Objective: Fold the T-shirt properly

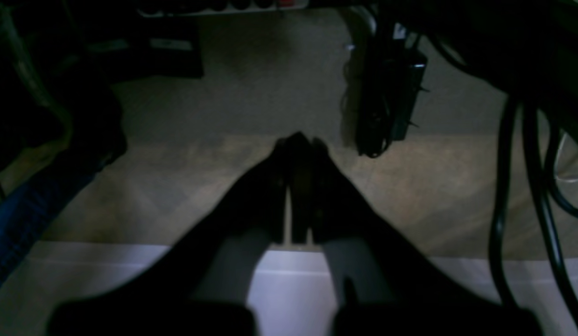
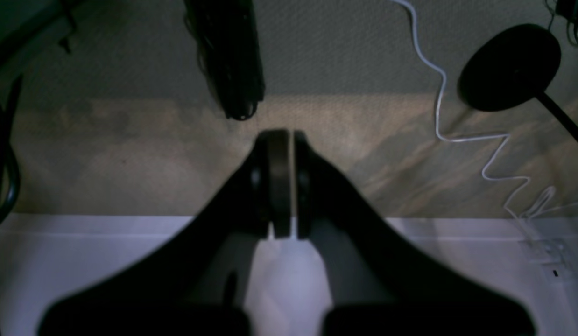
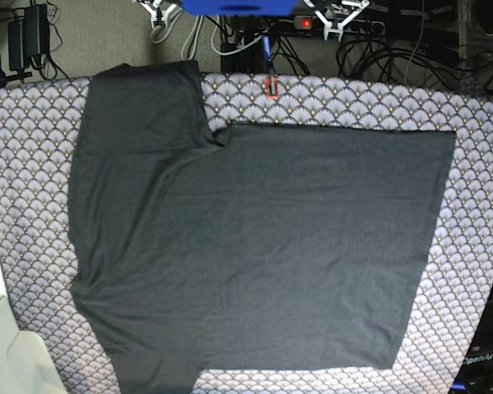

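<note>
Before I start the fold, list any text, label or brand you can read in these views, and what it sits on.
"OpenArm": white lettering on the dark robot part at the bottom right corner of the base view; small, last letters uncertain.
T-shirt: plain side up, no print or label visible.
Patterned cloth: scallop pattern only, no words.
Both wrist views: dark and blurred, nothing readable.

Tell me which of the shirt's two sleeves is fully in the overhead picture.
The upper sleeve of the T-shirt, by the table's far edge, shows whole; the lower sleeve runs off the picture's bottom edge.

The T-shirt point(image 3: 255, 246) lies spread flat on the patterned cloth point(image 3: 476, 246), sleeves toward the base view's left.
</note>
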Controlling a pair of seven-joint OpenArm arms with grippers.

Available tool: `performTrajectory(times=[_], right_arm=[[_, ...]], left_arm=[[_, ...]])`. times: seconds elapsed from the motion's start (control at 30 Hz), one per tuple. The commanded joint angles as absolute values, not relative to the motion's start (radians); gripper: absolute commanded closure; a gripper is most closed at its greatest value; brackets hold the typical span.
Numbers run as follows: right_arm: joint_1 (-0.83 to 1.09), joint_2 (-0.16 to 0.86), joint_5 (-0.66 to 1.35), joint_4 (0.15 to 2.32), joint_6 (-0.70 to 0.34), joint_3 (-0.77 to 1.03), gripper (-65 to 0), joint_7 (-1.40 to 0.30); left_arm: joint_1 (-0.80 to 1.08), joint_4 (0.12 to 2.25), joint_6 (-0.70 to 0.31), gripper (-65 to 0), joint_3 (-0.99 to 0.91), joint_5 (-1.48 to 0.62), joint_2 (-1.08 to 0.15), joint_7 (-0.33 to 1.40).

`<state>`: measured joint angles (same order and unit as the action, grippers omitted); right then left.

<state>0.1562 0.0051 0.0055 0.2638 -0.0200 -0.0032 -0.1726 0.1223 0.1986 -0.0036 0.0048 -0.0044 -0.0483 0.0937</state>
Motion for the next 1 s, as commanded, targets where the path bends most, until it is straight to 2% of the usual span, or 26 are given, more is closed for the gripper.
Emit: performTrajectory(times=[0.0,0.53,0.7,0.83,0.97], right_arm=[[0.162,0.005,0.008,0.266,-0.005,-0.004,0.0,-0.179],[0.188,-0.008,0.010,0.282,-0.005,0.001,0.0,-0.176],[0.363,-0.008,0.013,0.585,-0.005,0.002,0.0,-0.180],[0.501,-0.008,0.013,0.823,-0.005,0.004,0.0,-0.196],[0.581,-0.008,0.015,0.963,-0.005,0.004,0.0,-0.265]], left_arm=[[0.128,0.200,-0.002,-0.4,0.007,-0.001,-0.050,0.093],[0.139,0.202,-0.004,-0.3,0.007,-0.001,-0.054,0.088],[0.228,0.311,-0.004,-0.3,0.007,-0.001,-0.082,0.091],[0.355,0.509,-0.005,-0.3,0.007,-0.005,-0.130,0.094],[0.484,0.700,-0.005,-0.3,0.007,-0.008,-0.160,0.105]])
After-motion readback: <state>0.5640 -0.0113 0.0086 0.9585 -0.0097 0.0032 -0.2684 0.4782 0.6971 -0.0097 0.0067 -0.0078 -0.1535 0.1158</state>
